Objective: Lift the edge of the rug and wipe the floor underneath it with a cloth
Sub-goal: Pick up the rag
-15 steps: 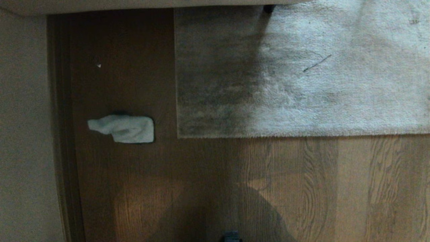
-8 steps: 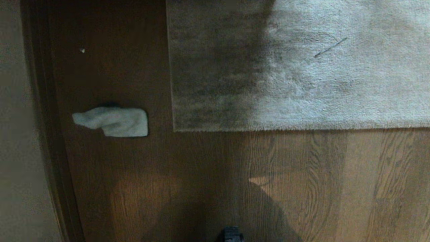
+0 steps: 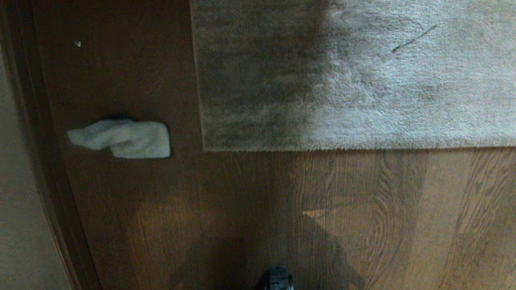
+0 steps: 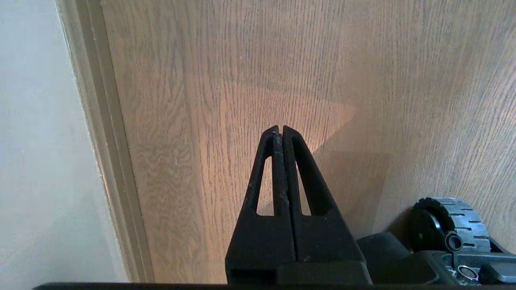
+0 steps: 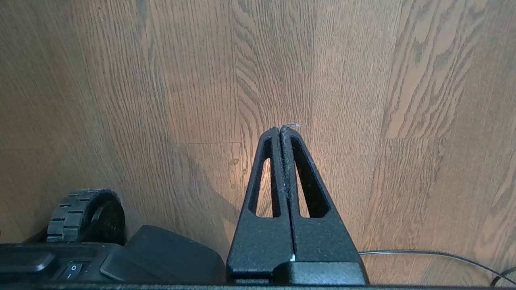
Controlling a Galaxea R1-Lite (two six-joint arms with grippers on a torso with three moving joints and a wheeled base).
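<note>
Rug edge [image 3: 354,148] runs straight across the brown plank floor [image 3: 363,217] in my head view, lying flat, with its near corner [image 3: 203,150] at the shaded end of the grey pile. Beside that corner, apart from the rug and on the bare boards, lies the cloth [image 3: 123,139], a small pale rag bunched into a lumpy fold with one end tapering away from the rug. Beyond the cloth, further from the rug, a dark skirting strip [image 3: 44,169] borders a pale wall [image 3: 20,225]. A thin dark strand [image 3: 413,39] lies on the rug's pile, well in from the edge. My left gripper [image 4: 281,129] hangs over bare floor near the skirting and wall, its two black fingers pressed together with nothing between them; a grey ribbed wheel [image 4: 453,219] of my base sits close by. My right gripper [image 5: 284,131] likewise hangs above bare planks, fingers closed on nothing, only a few wisps of fluff clinging to the tips, with the same wheel [image 5: 80,215] and a thin black cable [image 5: 435,254] on the floor nearby.
</note>
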